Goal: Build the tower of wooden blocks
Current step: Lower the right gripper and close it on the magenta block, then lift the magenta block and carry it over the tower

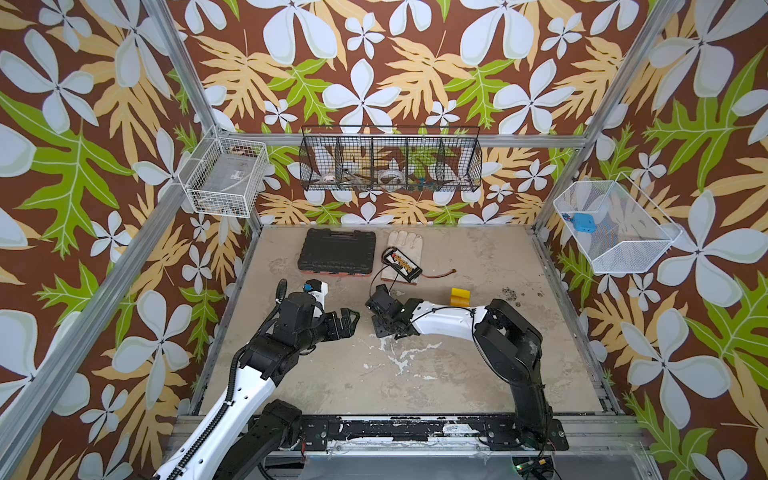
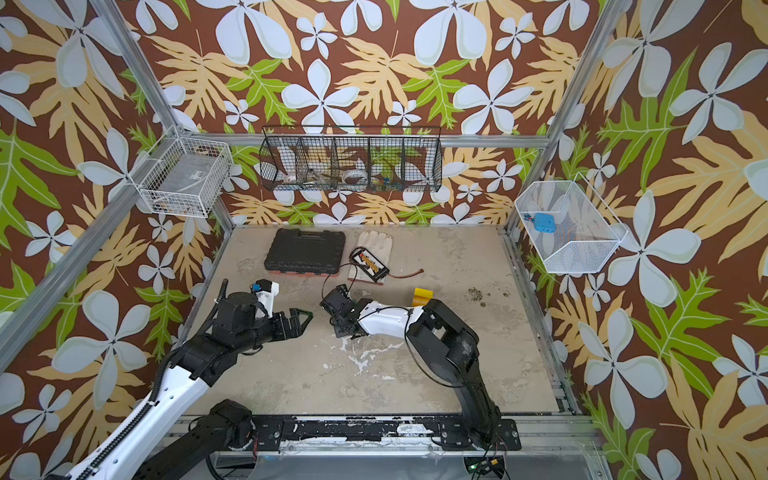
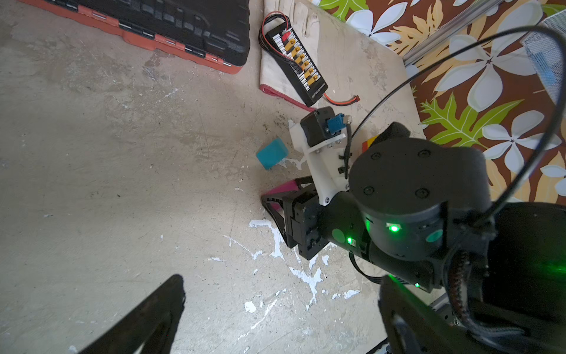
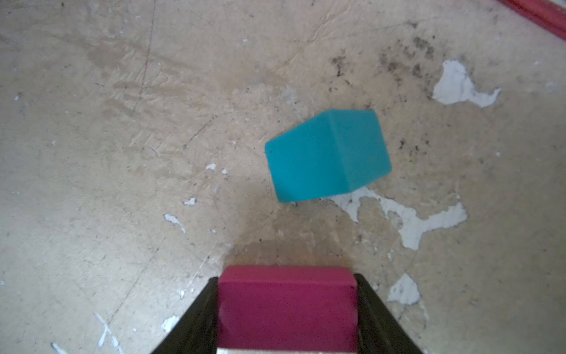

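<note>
Flaking tabletop [image 1: 415, 374]; floral walls [image 1: 374, 62]; magenta block [image 4: 288, 306]

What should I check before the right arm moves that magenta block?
1. Right gripper shut on the magenta block, touching both its sides: ok.
2. Block lifted off the table: cannot tell.
3. Teal block lying apart from the gripper: ok.
4. Left gripper open, holding nothing: ok.
5. Yellow block beyond the right arm, ready to stack on: cannot tell.
</note>
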`<move>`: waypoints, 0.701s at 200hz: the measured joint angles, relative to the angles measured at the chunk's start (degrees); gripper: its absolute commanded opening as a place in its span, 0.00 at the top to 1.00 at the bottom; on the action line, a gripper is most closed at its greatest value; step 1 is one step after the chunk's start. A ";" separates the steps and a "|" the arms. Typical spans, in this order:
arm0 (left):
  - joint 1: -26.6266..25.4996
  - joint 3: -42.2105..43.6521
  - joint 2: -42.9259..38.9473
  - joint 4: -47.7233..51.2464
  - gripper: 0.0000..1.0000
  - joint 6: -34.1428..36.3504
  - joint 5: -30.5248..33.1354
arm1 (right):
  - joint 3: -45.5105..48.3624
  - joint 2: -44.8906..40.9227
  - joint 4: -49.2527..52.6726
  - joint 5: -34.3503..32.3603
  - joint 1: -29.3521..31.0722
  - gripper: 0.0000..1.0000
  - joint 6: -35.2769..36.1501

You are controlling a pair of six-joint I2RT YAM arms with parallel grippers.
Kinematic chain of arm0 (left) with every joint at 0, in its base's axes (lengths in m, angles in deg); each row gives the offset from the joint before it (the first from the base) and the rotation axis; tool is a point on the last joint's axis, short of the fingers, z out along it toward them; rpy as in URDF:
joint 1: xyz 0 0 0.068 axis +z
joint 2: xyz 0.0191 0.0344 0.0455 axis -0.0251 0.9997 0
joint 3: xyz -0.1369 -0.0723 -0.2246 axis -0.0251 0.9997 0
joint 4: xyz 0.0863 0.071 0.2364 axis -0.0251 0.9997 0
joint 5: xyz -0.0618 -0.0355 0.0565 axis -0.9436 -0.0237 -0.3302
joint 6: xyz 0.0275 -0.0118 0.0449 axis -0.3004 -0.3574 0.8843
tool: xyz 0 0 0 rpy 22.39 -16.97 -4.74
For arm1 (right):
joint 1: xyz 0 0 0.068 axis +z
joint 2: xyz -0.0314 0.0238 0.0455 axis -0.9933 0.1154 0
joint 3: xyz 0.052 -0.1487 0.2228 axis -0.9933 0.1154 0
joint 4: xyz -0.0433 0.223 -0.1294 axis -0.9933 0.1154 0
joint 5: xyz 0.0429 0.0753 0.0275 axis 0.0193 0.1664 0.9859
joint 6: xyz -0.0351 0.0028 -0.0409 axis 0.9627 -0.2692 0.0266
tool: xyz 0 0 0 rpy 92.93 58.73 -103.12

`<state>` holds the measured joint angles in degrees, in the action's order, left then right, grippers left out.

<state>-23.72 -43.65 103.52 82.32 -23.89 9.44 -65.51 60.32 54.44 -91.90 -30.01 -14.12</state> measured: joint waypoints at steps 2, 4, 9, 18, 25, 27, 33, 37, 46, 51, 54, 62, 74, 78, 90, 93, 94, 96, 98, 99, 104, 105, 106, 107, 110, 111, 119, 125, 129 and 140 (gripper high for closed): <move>0.00 0.02 0.00 0.00 0.00 0.00 -0.02 | 0.11 -0.07 -0.13 -0.02 0.02 0.48 -0.02; 0.00 0.02 0.00 0.00 0.00 0.00 -0.02 | 0.26 -0.15 -0.26 -0.02 0.02 0.49 -0.04; 0.00 0.02 0.00 0.00 0.00 0.00 -0.04 | 0.59 -0.42 -0.35 -0.02 0.02 0.49 -0.20; 0.00 0.07 0.00 -0.02 0.00 0.00 -0.17 | 1.38 -1.09 -0.50 0.28 0.02 0.50 -0.48; 0.00 0.07 -0.04 -0.02 0.00 0.00 -0.20 | 2.16 -1.86 -0.09 0.44 0.00 0.51 -0.90; 0.00 0.07 -0.07 -0.02 0.00 0.00 -0.22 | 2.45 -2.12 0.02 0.48 0.00 0.52 -1.01; 0.00 0.09 -0.11 -0.02 0.00 0.00 -0.24 | 3.17 -2.86 0.66 0.52 0.00 0.53 -1.49; 0.00 0.11 -0.13 -0.02 0.00 0.00 -0.24 | 3.58 -3.32 1.01 0.74 0.00 0.54 -1.55; 0.00 0.20 -0.20 -0.13 0.00 0.00 -0.33 | 4.26 -4.26 1.70 1.38 0.00 0.55 -1.75; 0.00 0.31 -0.20 -0.26 0.00 0.00 -0.50 | 4.63 -4.98 2.21 1.40 0.00 0.56 -2.03; 0.00 0.39 -0.17 -0.33 0.00 0.00 -0.57 | 4.83 -5.38 2.47 1.40 0.00 0.56 -2.25; 0.00 0.63 -0.17 -0.46 0.00 0.00 -1.03 | 5.29 -6.80 3.10 1.33 0.00 0.58 -2.75; 0.00 0.96 -0.07 -0.48 0.00 0.00 -1.62 | 5.77 -9.11 3.50 0.90 0.04 0.61 -2.97; 0.00 1.05 0.00 -0.50 0.00 0.00 -1.88 | 5.95 -9.94 3.58 0.59 0.04 0.61 -3.10; 0.00 1.20 0.15 -0.50 0.00 0.00 -2.64 | 6.64 -12.63 3.85 -0.17 0.00 0.62 -3.67; 0.00 1.25 0.15 -0.59 0.00 0.00 -2.82 | 6.82 -13.27 4.00 -0.37 0.00 0.62 -3.93; 0.00 1.27 0.15 -0.61 0.00 0.00 -2.84 | 6.91 -13.60 4.09 -0.50 0.00 0.62 -4.09; 0.00 1.31 0.15 -0.66 0.00 0.00 -2.95 | 6.99 -13.88 4.13 -0.68 0.00 0.62 -4.22; 0.00 1.36 0.15 -0.72 0.00 0.00 -3.02 | 7.15 -14.32 4.20 -0.87 0.00 0.63 -4.33; 0.00 1.38 0.15 -0.74 0.00 0.00 -3.04 | 7.23 -14.69 4.26 -1.03 0.00 0.63 -4.37; 0.00 1.42 0.15 -0.81 0.00 0.00 -3.17 | 7.61 -15.85 4.57 -1.51 0.00 0.64 -4.48; 0.00 1.44 0.15 -0.83 0.00 0.00 -3.19 | 7.65 -16.00 4.63 -1.55 0.00 0.64 -4.48; 0.00 1.46 0.17 -0.83 0.00 0.00 -3.23 | 7.74 -16.37 4.76 -1.66 0.00 0.64 -4.50; 0.00 1.46 0.17 -0.85 0.00 0.00 -3.23 | 7.76 -16.52 4.83 -1.73 0.00 0.65 -4.55; 0.00 1.49 0.17 -0.85 0.00 -0.02 -3.28 | 7.93 -17.18 5.07 -2.08 -0.02 0.65 -4.72; 0.00 1.51 0.17 -0.87 0.00 -0.02 -3.32 | 7.98 -17.51 5.25 -2.27 -0.02 0.65 -4.76; 0.00 1.70 0.15 -1.16 0.00 -0.13 -3.61 | 8.26 -19.28 6.14 -3.37 -0.09 0.67 -5.35; 0.00 1.86 0.17 -1.36 0.00 -0.20 -3.87 | 8.33 -20.65 6.82 -4.28 -0.20 0.69 -5.92; 0.00 1.95 0.22 -1.51 0.00 -0.22 -4.04 | 8.35 -21.59 7.23 -4.83 -0.35 0.70 -5.97; -0.02 2.14 0.39 -1.75 0.00 -0.22 -4.15 | 8.52 -23.98 8.24 -6.45 -1.05 0.71 -6.54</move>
<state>-23.75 -41.51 103.91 80.57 -24.10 5.29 -56.99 36.34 62.68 -98.35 -31.06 -20.65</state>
